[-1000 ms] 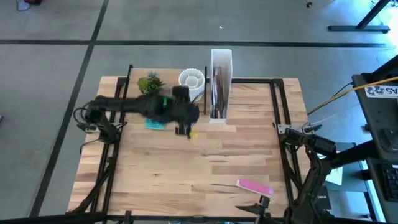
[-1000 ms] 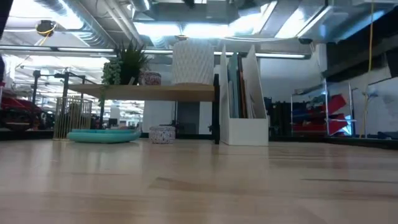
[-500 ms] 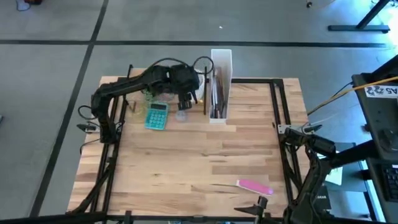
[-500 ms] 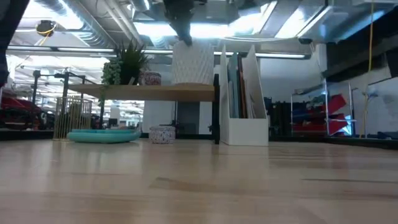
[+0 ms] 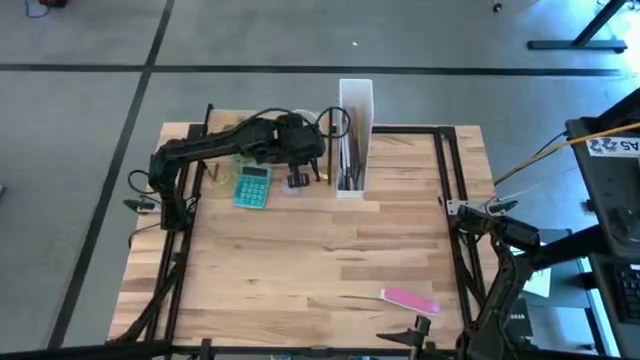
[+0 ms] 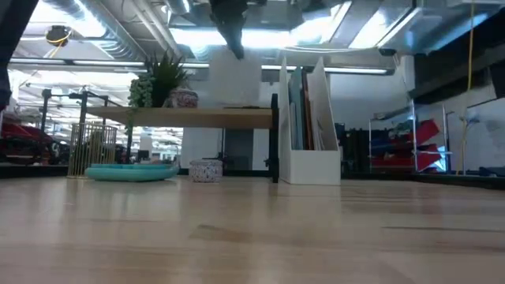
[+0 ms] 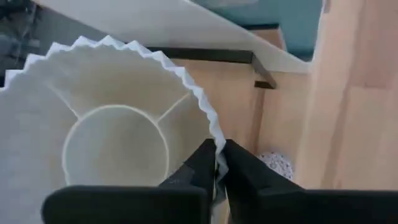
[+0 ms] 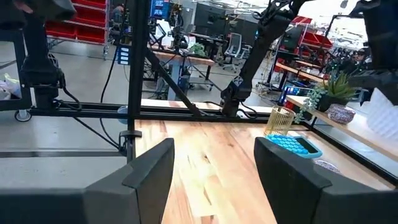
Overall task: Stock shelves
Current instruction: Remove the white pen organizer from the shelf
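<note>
Pinching the white pleated paper shade's rim, my left tool should lift straight, clear of the light-wood shelf board.

Left arm reaches across the bench rear; calculator beneath; pink item at front right.
</note>
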Robot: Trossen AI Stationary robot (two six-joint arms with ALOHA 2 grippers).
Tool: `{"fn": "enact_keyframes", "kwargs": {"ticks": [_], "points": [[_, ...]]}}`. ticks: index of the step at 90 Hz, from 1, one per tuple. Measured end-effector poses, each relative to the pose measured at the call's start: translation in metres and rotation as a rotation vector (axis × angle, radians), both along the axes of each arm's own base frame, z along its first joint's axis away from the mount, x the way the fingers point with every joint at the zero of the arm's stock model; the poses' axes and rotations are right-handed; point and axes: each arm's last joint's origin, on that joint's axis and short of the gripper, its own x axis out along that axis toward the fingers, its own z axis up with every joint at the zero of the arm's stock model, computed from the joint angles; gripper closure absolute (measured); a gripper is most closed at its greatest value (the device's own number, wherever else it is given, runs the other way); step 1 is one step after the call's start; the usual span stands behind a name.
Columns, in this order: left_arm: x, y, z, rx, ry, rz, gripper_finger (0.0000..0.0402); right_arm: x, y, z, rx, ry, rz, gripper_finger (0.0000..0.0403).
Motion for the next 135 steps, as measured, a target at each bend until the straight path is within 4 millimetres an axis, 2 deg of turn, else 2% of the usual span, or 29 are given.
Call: {"fn": "enact_keyframes", "kwargs": {"ticks": [10, 19, 28, 37, 54, 71, 88, 97, 107, 118, 135], "points": [[-0.007, -0.022, 0.009, 0.016, -0.021, -0.036, 0.0399, 0.000, 0.000, 0.000, -0.001, 0.001, 0.000, 0.0196], [-0.014, -0.050, 0.019, 0.001, -0.067, -0.086, 0.0400, 0.000, 0.000, 0.000, -0.008, 0.003, 0.000, 0.0196], [-0.027, -0.086, 0.029, -0.079, -0.122, -0.148, 0.0400, 0.000, -0.001, -0.001, -0.013, 0.005, -0.001, 0.0196], [-0.041, -0.129, 0.030, -0.234, -0.131, -0.193, 0.0400, 0.000, -0.001, -0.001, -0.018, 0.007, -0.001, 0.0196], [-0.081, -0.222, 0.015, -0.514, 0.009, -0.180, 0.0401, 0.003, -0.002, -0.001, -0.026, 0.010, -0.008, 0.0196], [-0.129, -0.310, -0.007, -0.607, 0.047, -0.066, 0.0401, 0.005, -0.005, -0.003, -0.052, 0.022, -0.016, 0.0196], [-0.179, -0.377, -0.041, -0.603, -0.021, 0.104, 0.0401, 0.007, -0.007, -0.004, -0.056, 0.025, -0.022, 0.0196], [-0.203, -0.401, -0.060, -0.576, -0.071, 0.176, 0.0400, 0.007, -0.006, -0.004, -0.056, 0.025, -0.020, 0.0196], [-0.221, -0.417, -0.081, -0.524, -0.107, 0.254, 0.0399, 0.007, -0.006, -0.004, -0.055, 0.025, -0.020, 0.0196], [-0.230, -0.431, -0.100, -0.510, -0.119, 0.303, 0.0398, 0.007, -0.006, -0.003, -0.053, 0.024, -0.020, 0.0196], [-0.234, -0.440, -0.119, -0.472, -0.125, 0.326, 0.0397, 0.007, -0.006, -0.003, -0.050, 0.023, -0.020, 0.0196]]}}
